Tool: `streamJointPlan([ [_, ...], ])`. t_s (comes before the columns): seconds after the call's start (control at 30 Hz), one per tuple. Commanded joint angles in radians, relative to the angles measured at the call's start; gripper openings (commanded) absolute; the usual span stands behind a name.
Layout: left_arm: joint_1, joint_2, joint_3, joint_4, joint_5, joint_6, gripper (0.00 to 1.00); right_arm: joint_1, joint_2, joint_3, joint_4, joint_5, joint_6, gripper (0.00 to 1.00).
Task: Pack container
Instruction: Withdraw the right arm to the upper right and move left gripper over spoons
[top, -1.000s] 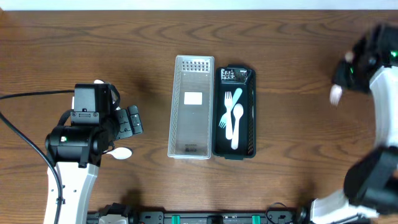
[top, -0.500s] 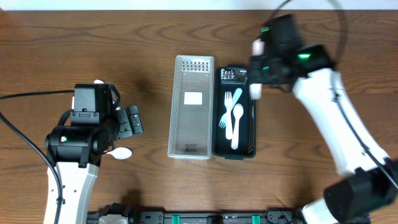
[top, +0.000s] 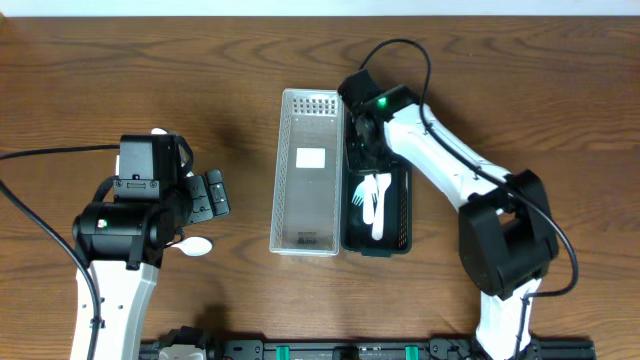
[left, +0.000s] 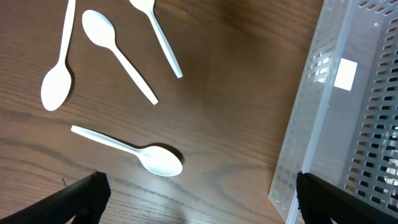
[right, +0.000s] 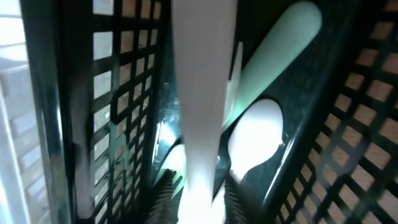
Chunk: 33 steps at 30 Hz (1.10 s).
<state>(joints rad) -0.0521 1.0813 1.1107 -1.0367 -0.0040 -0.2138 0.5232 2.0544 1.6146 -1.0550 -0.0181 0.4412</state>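
Overhead: black basket (top: 404, 225) centre-right, clear basket (top: 308, 170) just beside its left; right gripper (top: 363, 140) inside its far end. Left wrist: left gripper (left: 198, 186) spread wide; four white spoons (left: 134, 149) loose on table (left: 224, 93). Right wrist: right gripper releasing white utensil (right: 199, 93) within black basket.

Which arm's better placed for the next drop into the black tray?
Right. The right pincer hangs over the black tray with a white utensil just being released, seen in the wrist view. The left pincer is open and empty over loose spoons on the table, away from the tray.
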Motion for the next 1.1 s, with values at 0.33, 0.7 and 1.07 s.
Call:
streamJointPlan([
  [0.33, 0.007, 0.003, 0.016, -0.003, -0.008, -0.009, 0.98, 0.006, -0.019, 0.007, 0.025, 0.018, -0.013, 0.41],
  [0.7, 0.012, -0.004, 0.079, 0.022, -0.014, 0.063, 0.98, -0.140, -0.224, 0.252, -0.013, 0.179, -0.195, 0.70],
  [1.07, 0.200, 0.285, 0.255, 0.046, 0.011, -0.100, 0.98, -0.589, -0.360, 0.313, -0.117, 0.014, -0.233, 0.74],
])
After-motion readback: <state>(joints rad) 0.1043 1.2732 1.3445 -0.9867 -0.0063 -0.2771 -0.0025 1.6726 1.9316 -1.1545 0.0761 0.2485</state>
